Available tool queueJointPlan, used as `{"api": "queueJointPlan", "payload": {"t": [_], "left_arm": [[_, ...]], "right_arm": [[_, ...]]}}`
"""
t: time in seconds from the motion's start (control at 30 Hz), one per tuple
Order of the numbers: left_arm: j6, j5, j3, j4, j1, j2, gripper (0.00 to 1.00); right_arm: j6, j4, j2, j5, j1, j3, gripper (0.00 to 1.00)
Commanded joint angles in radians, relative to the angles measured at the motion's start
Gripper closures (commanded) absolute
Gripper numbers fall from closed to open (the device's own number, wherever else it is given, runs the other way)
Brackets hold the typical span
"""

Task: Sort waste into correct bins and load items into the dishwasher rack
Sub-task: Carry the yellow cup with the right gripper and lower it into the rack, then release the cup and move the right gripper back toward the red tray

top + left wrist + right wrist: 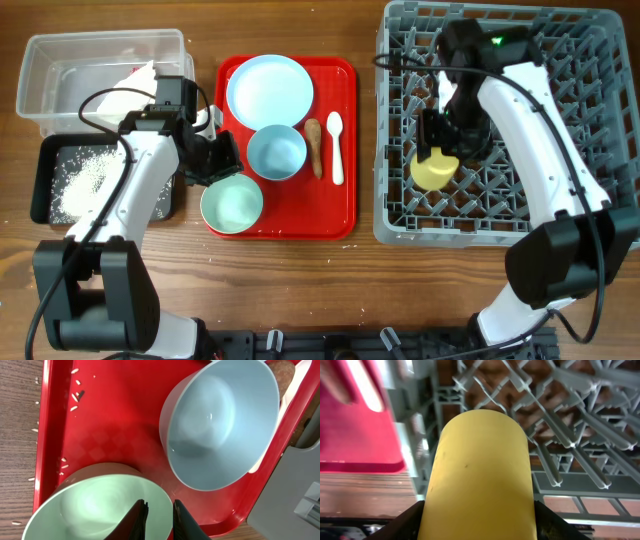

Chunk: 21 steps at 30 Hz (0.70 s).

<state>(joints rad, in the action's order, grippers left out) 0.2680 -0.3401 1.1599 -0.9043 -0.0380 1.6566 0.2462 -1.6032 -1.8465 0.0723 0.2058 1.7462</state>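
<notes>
Loading is in hand: the right gripper clamps the small yellow cup just above the dishwasher rack pegs, so next comes seating it and letting go. The left gripper, jaws narrow, straddles the pale green bowl rim on the red tray; whether it pinches is unclear.

Overhead straight down, wrist views close on red tray, rack
</notes>
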Motion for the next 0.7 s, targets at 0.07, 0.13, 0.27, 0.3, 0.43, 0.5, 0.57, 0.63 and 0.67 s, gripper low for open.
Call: {"api": "queueJointPlan", "payload": {"t": [0.07, 0.13, 0.27, 0.3, 0.43, 0.5, 0.57, 0.63, 0.67], "left_arm": [[-0.002, 0.005, 0.016, 0.002, 0.001, -0.021, 0.81], [-0.002, 0.005, 0.017, 0.002, 0.001, -0.021, 0.81], [-0.002, 0.005, 0.017, 0.002, 0.001, -0.021, 0.82], [-0.002, 0.005, 0.016, 0.002, 0.001, -0.021, 0.82], [-0.002, 0.005, 0.016, 0.002, 0.001, -0.021, 0.82], [-0.002, 0.005, 0.016, 0.002, 0.001, -0.021, 0.81], [-0.002, 0.005, 0.016, 0.002, 0.001, -0.021, 0.82], [-0.002, 0.005, 0.016, 0.002, 0.001, -0.021, 0.82], [-0.002, 0.005, 0.017, 0.002, 0.001, -0.021, 0.82]], "right_arm": [[-0.005, 0.045, 0.014, -0.035, -0.074, -0.058, 0.44], [-0.038, 0.087, 0.014, 0.015, -0.076, -0.068, 0.44], [-0.037, 0.153, 0.013, 0.015, -0.077, -0.131, 0.44], [-0.037, 0.182, 0.012, 0.015, -0.077, -0.166, 0.44], [-0.034, 0.232, 0.011, 0.027, -0.092, -0.256, 0.43], [-0.037, 0.23, 0.012, 0.034, -0.109, -0.256, 0.33], [-0.037, 0.228, 0.012, 0.035, -0.116, -0.254, 0.27], [-0.043, 0.222, 0.012, 0.05, -0.121, -0.235, 0.25], [-0.055, 0.22, 0.012, 0.066, -0.121, -0.225, 0.25]]}}
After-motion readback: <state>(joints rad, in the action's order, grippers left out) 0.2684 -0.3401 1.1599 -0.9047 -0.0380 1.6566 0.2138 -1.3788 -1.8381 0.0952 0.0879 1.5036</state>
